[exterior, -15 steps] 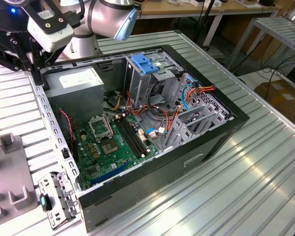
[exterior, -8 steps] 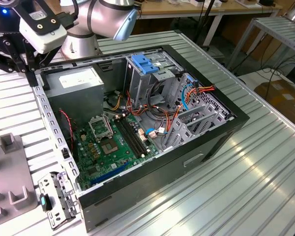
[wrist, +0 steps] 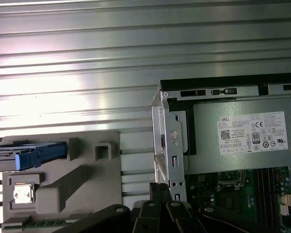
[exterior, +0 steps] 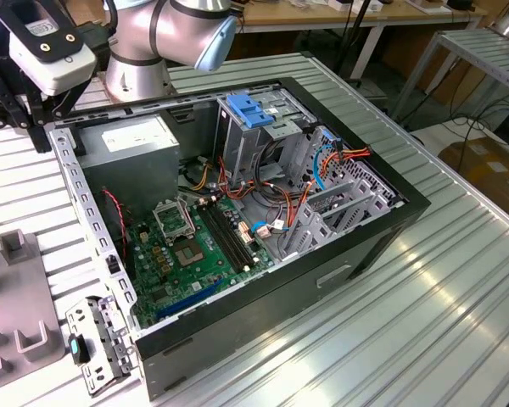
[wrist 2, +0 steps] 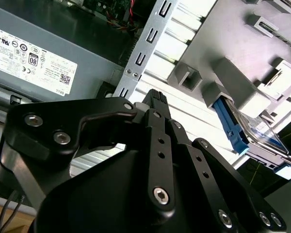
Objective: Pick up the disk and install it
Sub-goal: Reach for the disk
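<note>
Judging from how things lie, the job has hardly begun: neither the pick-up nor the fitting is done. The disk [wrist: 30, 155] stands on edge in a slot of the grey holder [wrist: 77, 187] on the desk [exterior: 458, 322], outside the computer case [exterior: 322, 284]. In the first wrist view it appears as a thin strip with its blue bracket at the end. In the second wrist view the disk [wrist 2: 231, 127] again sits in the holder, with its label side partly showing beyond the bracket. Nothing touches it.

The tool [wrist 2: 155, 98] hangs above the slatted desk beside the corner of the case, close to the grey power supply box [wrist: 242, 138] and well apart from the disk. Both wrist views show its black links. It is pressed together, but the disk is not in it, and I see nothing else held there.

In the exterior view the arm [exterior: 153, 38] stands behind the case, at the exterior view's left. The case lies open on its side, with the green circuit board [exterior: 195, 246] and loose red and orange cables [exterior: 263, 191] showing. A metal cage with a blue latch [exterior: 250, 110] stands at the far side, and grey metal brackets [exterior: 339, 203] lie toward the exterior view's right. No disk sits in any of them as far as I can see, so the whole install is left to do.
</note>
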Controlling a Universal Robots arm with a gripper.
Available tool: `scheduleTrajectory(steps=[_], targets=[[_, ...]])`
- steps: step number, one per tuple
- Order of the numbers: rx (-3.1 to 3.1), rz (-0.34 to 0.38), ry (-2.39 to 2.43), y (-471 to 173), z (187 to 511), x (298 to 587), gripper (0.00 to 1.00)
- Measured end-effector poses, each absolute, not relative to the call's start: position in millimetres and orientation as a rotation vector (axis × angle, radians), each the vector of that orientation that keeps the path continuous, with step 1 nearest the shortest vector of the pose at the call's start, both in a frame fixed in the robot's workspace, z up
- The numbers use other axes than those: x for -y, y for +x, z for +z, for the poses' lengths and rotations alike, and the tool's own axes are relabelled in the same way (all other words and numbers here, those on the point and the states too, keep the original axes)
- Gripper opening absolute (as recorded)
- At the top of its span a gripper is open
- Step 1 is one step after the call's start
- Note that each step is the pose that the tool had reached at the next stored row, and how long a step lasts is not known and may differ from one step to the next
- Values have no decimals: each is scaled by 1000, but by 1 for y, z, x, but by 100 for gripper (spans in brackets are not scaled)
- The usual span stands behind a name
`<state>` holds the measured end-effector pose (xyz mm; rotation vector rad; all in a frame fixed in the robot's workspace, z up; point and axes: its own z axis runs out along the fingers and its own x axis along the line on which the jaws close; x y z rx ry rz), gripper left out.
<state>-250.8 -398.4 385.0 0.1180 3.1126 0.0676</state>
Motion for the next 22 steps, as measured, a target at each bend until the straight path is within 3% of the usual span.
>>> scheduleTrajectory(steps=[22], targets=[[-3112, 68, 118, -311, 383, 382, 11]])
